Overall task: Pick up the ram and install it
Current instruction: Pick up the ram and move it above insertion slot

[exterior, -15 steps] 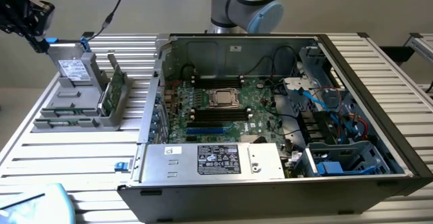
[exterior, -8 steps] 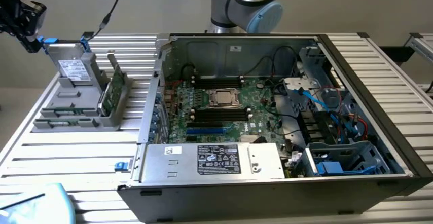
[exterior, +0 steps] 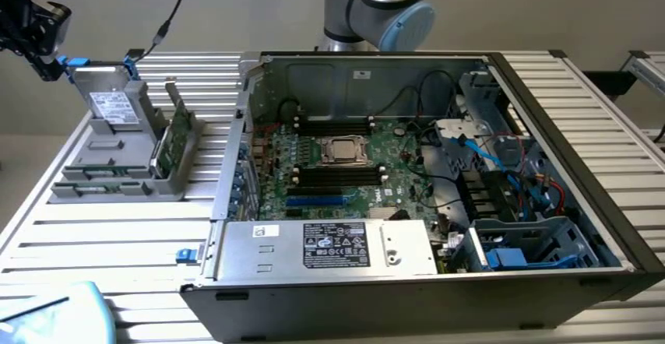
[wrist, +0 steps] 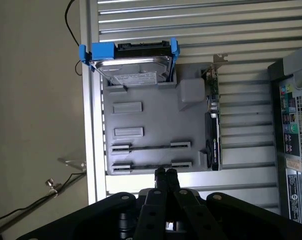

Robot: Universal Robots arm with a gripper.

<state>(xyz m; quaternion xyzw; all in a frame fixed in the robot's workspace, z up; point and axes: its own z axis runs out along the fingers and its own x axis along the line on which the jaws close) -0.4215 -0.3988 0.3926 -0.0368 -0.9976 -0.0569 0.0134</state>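
Ram point(wrist: 151, 147): slim stick, edge-on in gray holder point(wrist: 141, 125).

- An open computer case point(exterior: 582, 165) is lying on the slatted counter point(exterior: 114, 243), its motherboard point(exterior: 343, 165) facing up.
- A silver power supply point(exterior: 332, 247) is sitting along the case's near edge.
- A grey holder point(exterior: 114, 165) is resting on the exterior view's left, carrying a hard drive point(exterior: 112, 107) at its far end.
- The pincer point(exterior: 43, 62) is hovering just beyond that far end.

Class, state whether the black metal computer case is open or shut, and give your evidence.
Open: the black metal computer case lies with its side uncovered, exposing the green motherboard inside.
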